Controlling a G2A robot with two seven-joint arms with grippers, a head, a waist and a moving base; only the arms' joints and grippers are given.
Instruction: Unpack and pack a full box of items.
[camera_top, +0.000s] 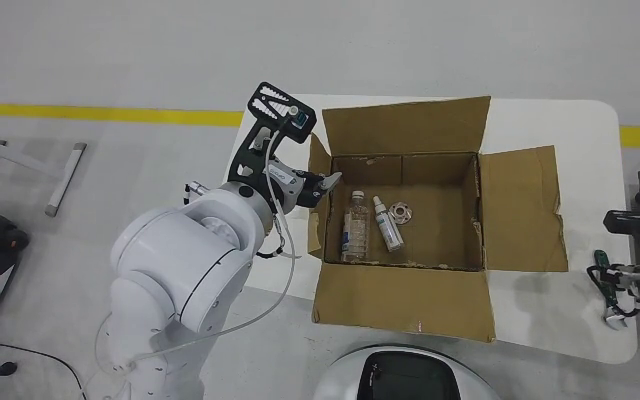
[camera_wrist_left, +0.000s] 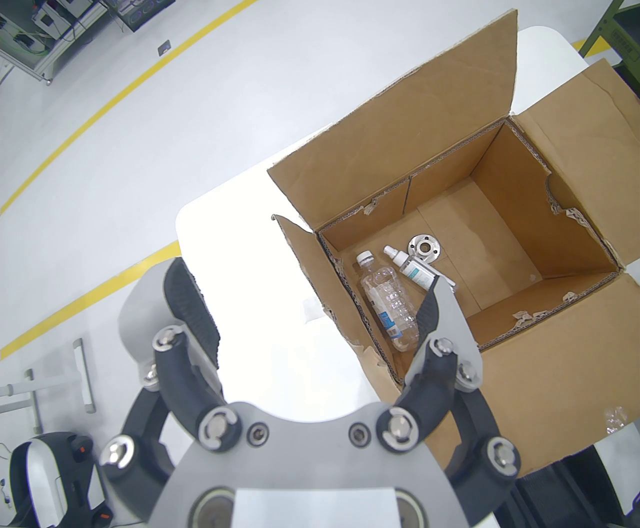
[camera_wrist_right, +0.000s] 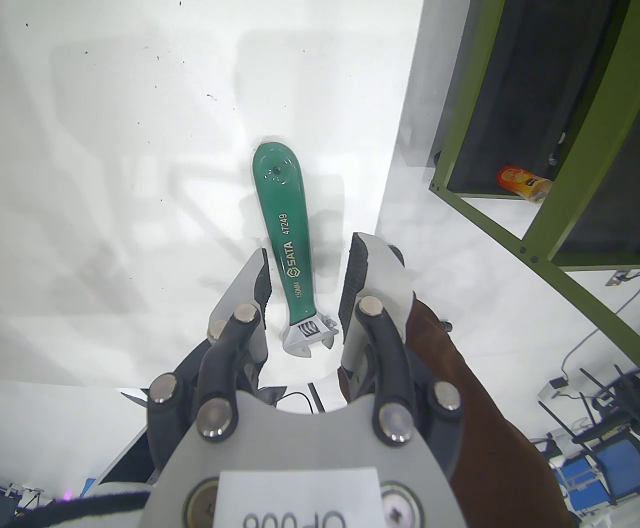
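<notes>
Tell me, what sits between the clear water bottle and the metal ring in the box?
A small white spray bottle lies between the water bottle and the metal ring, as the top view shows.

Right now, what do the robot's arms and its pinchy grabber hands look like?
The left arm is white, round and smooth, with a thin pale cable looping beside it. The left gripper and right gripper each have a silver plate, black links with shiny bolts, and two pale fingers with ridged black pads. A brown shape shows behind the right gripper.
</notes>
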